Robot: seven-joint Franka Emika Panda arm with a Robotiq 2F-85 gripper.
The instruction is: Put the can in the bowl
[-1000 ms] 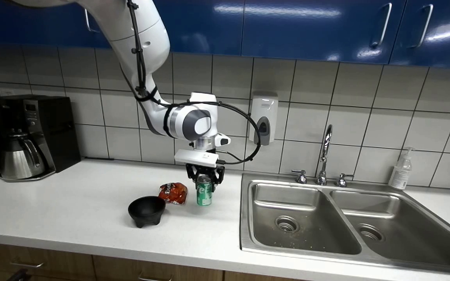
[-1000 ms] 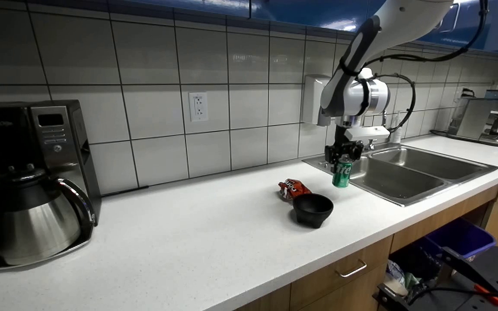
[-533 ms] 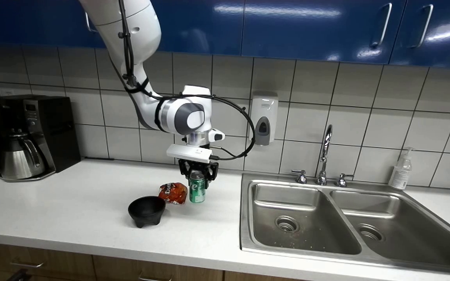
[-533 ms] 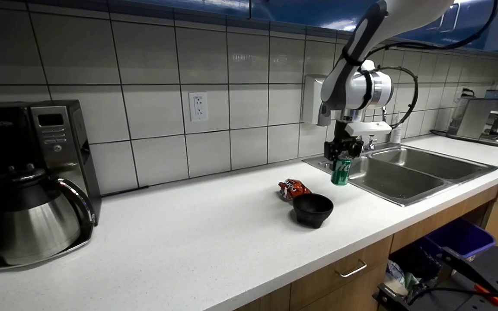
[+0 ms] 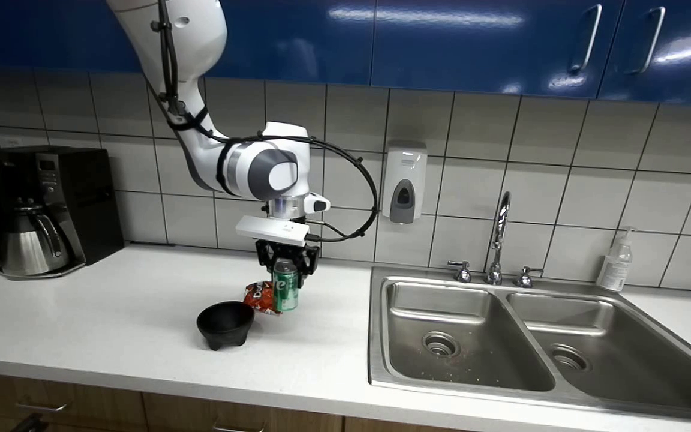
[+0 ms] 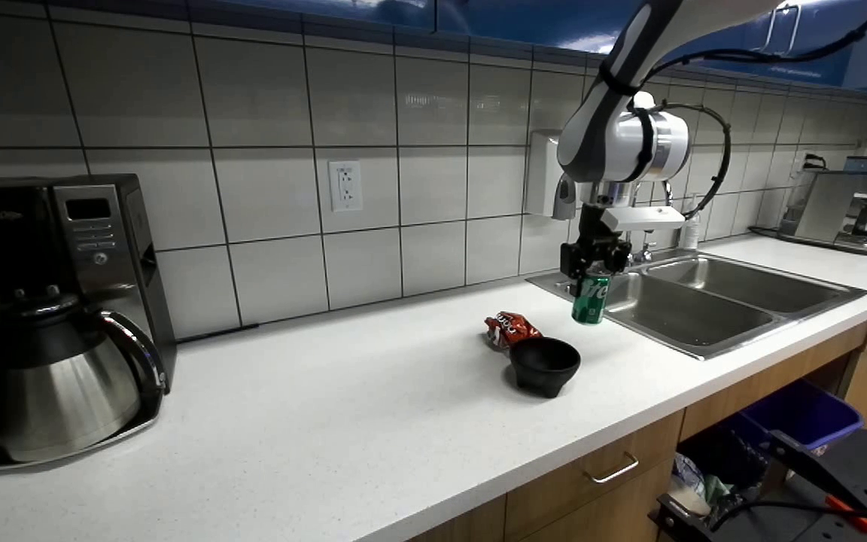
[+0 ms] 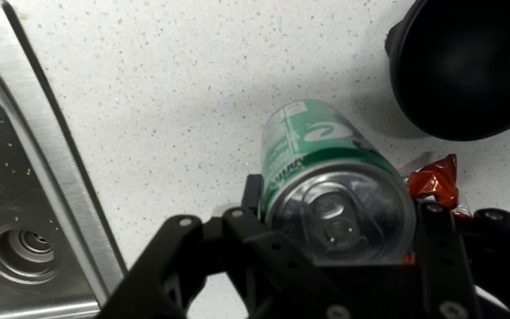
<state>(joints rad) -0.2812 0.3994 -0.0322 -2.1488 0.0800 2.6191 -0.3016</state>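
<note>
A green can (image 5: 285, 290) with a silver top stands upright between the fingers of my gripper (image 5: 287, 279). The gripper is shut on it, gripping it round the upper part, and the can appears held a little above the counter. The can also shows in an exterior view (image 6: 591, 299) and, from above, in the wrist view (image 7: 321, 137). A black bowl (image 5: 225, 324) with short feet stands on the counter, nearer the front edge. It also shows in an exterior view (image 6: 545, 364) and at the upper right of the wrist view (image 7: 463, 66). The can is beside the bowl, apart from it.
A red chip bag (image 6: 510, 330) lies close behind the bowl, partly hidden by the can in an exterior view (image 5: 257, 296). A double steel sink (image 5: 381, 336) is set in the counter. A coffee maker (image 6: 95, 248) stands at the far end. A soap dispenser (image 5: 405, 183) hangs on the wall.
In an exterior view the gripper and can have moved left, towards the bowl, and slightly up. The can now covers part of the chip bag there. The bowl has not moved.
</note>
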